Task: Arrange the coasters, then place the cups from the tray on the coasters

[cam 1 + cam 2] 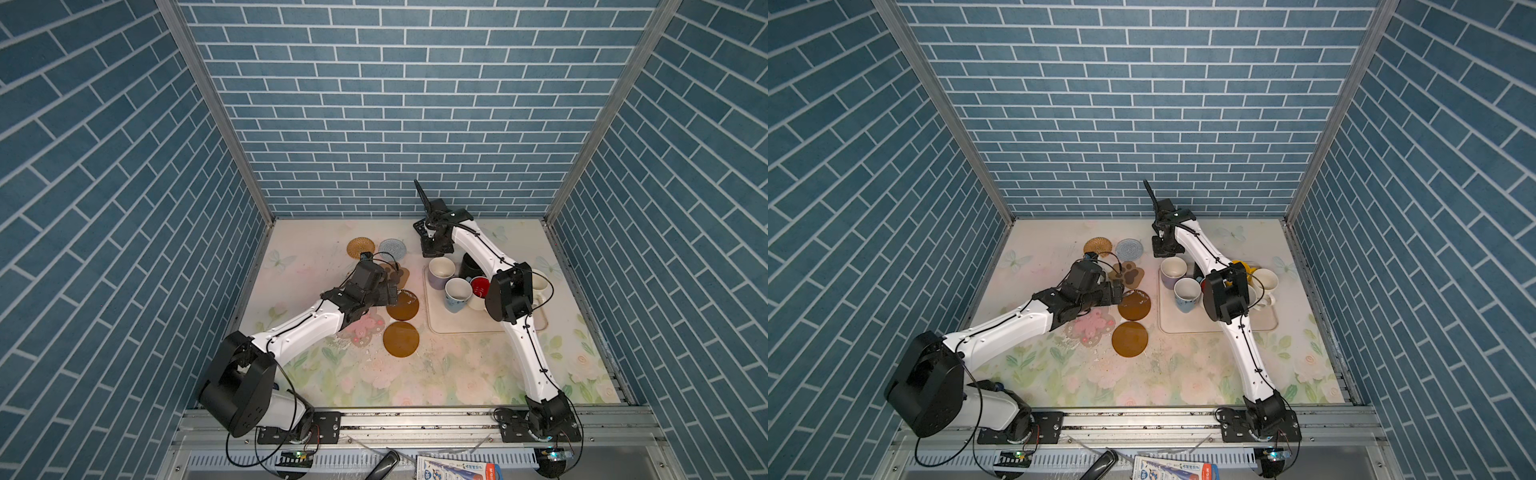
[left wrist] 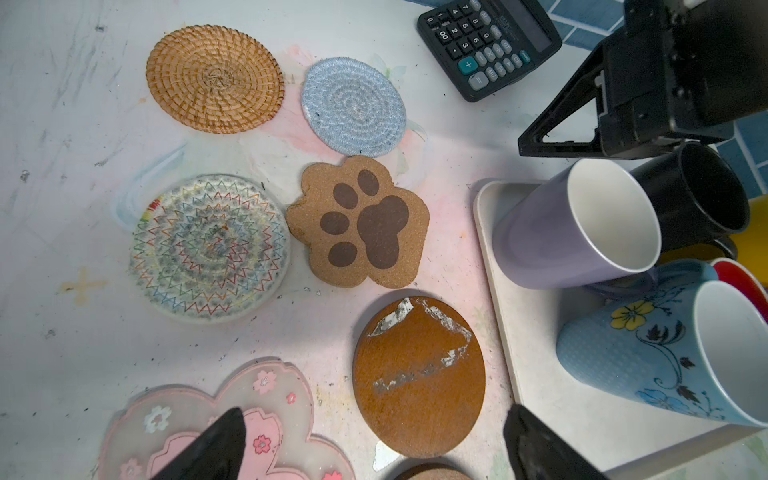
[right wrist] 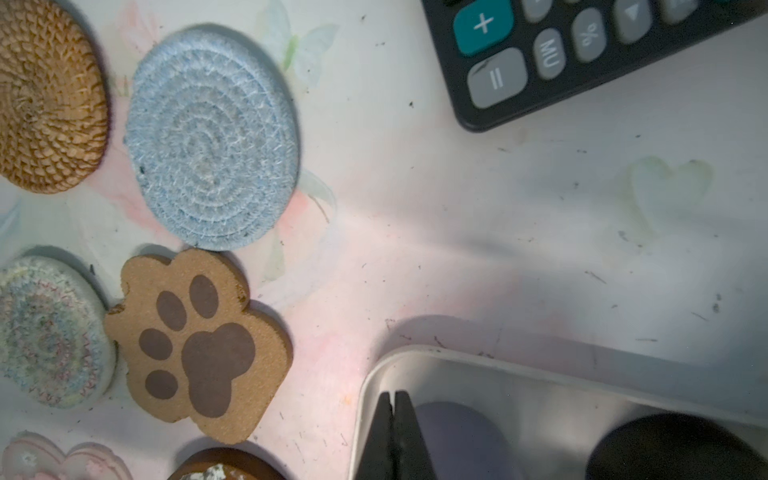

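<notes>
Clock set round L claw (image 1: 1119, 291) in a top view, jaws wide apart, empty, well above the mats: pink flowery scalloped coaster (image 1: 1090, 326) at 7, woven tan rattan round (image 1: 1098, 246) at 11, blue-grey rope round (image 1: 1129, 248) at 12, cork paw (image 1: 1131, 273) at 1, scuffed amber disc (image 1: 1134, 304) just beside at 4, 2nd amber disc (image 1: 1130, 338) at 6. Smooth cream tray (image 1: 1183, 324) at 3, w/ glossy lavender mug (image 1: 1173, 272) and pale blue mug (image 1: 1187, 293) upright on it. R claw (image 3: 392, 399) tips pinched together, empty, over tray's corner, lavender mug just beside.
</notes>
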Robot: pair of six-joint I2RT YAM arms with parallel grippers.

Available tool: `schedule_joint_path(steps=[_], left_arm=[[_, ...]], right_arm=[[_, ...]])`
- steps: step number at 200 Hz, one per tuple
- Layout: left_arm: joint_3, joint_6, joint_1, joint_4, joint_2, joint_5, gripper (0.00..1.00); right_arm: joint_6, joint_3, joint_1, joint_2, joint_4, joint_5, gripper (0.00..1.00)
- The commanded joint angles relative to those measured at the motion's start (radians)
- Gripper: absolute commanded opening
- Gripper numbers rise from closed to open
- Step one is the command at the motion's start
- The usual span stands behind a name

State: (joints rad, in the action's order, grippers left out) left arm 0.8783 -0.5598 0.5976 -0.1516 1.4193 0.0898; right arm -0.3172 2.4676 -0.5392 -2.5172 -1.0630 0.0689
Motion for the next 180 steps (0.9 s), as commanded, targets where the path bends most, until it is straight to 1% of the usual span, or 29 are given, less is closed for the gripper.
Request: schedule_joint_path(steps=[1, 43, 68, 92, 123, 137, 159, 180], left_arm=[[-0.019, 0.011, -0.005, -0.011, -0.020, 0.015, 0.98], [-0.022, 0.009, -0.005, -0.008, -0.020, 0.012, 0.98], [-0.022, 0.008, -0.005, -0.005, -0.018, 0.011, 0.98], [-0.024, 0.006, -0.005, 0.001, -0.015, 0.006, 0.98], [-0.024, 0.006, -0.005, 0.002, -0.013, 0.005, 0.98], [-0.024, 0.008, -0.005, 0.002, -0.013, 0.005, 0.98], [-0.022, 0.008, -0.005, 0.003, -0.011, 0.008, 0.98], [-0.021, 0.008, -0.004, 0.006, -0.006, 0.004, 0.98]], right_arm=[[-0.008, 0.043, -0.029, -0.022, -0.041, 0.014, 0.00], [-0.005, 0.011, -0.066, 0.008, -0.046, 0.014, 0.00], [-0.015, 0.002, -0.062, 0.051, -0.043, 0.006, 0.00], [-0.033, 0.018, -0.037, 0.105, -0.041, -0.036, 0.00], [-0.053, 0.022, 0.012, 0.149, -0.061, -0.131, 0.00], [-0.067, 0.015, 0.033, 0.160, -0.077, -0.144, 0.00], [-0.073, -0.027, 0.046, 0.187, -0.091, -0.176, 0.00], [-0.071, -0.123, 0.049, 0.244, -0.076, -0.217, 0.00]])
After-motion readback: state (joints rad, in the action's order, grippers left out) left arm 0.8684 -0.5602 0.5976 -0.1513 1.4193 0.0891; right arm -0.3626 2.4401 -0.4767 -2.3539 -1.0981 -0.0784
